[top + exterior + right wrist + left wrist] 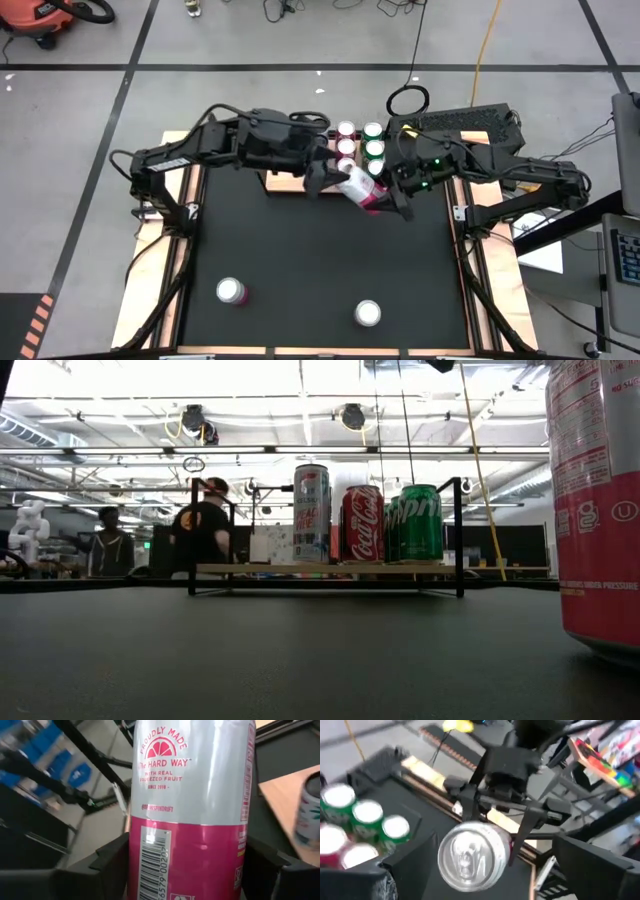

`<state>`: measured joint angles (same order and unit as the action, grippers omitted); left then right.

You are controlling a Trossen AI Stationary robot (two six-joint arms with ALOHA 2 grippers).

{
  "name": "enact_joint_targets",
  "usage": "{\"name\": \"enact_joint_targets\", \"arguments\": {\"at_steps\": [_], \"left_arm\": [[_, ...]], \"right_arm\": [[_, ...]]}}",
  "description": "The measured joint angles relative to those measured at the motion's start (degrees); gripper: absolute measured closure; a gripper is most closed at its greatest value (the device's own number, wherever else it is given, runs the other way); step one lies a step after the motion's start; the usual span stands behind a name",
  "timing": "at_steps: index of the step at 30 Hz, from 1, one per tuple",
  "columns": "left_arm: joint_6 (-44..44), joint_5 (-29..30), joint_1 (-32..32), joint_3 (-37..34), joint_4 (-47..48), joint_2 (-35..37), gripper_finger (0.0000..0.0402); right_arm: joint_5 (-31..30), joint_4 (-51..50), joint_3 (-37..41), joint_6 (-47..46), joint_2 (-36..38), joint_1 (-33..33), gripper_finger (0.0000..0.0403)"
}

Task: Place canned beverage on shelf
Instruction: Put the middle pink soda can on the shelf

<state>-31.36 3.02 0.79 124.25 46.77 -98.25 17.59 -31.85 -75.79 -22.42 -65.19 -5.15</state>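
Can (360,187), pink and silver, lies tilted between the jaws of the right gripper (385,200), which are closed on its lower pink half; its silver top points toward the left gripper (322,175). The right wrist view shows the can (192,810) filling the space between the two dark fingers (107,862), label upright relative to them. The left wrist view looks straight at the can's lid (470,857), with the right gripper's fingers (527,827) pressing on either side of it. The left gripper stands with its jaws wide apart and empty, just beside the can's top end.

The shelf (330,569), a wooden board on black brackets, lies just beyond both grippers and already carries a cluster of cans (360,145) toward its right half; its left half holds a tall can.

Judged step: the can is carried in the air in front of the shelf, possibly at a hand-over between the arms. The next move calls for bringing the can upright, guiding it over a free patch of board without knocking the standing cans, then lowering it before the jaws part.

Two more cans, both pink and silver, wait on the black mat (300,250), well apart from the jaws.
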Motion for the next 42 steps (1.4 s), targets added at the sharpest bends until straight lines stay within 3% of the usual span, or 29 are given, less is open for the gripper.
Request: {"name": "enact_joint_targets", "arguments": {"at_steps": [9,16,24,29,35,42], "left_arm": [[18.9,-2.4,0.4,0.0,2.3,5.3,0.0008],[22.7,-15.9,2.9,0.0,9.3,7.4,0.0008],[37.6,-16.0,3.0,0.0,12.9,7.9,0.0008],[34.5,-16.9,2.5,0.0,14.1,7.8,0.0008],[33.4,-24.0,2.9,0.0,17.0,7.7,0.0008],[35.3,-24.3,5.3,0.0,16.7,7.4,0.0008]], "right_arm": [[4.4,7.6,0.0,-11.8,-2.3,0.0,0.0136],[6.9,11.7,0.0,-18.0,-3.4,0.0,0.0135],[8.7,19.2,-0.1,-22.6,-6.6,0.0,0.0135],[12.9,21.3,-0.1,-25.1,-8.8,0.0,0.0135],[16.8,25.4,-0.1,-28.1,-10.4,0.0,0.0135],[18.8,28.2,-0.1,-29.6,-10.7,0.0,0.0135]]}}
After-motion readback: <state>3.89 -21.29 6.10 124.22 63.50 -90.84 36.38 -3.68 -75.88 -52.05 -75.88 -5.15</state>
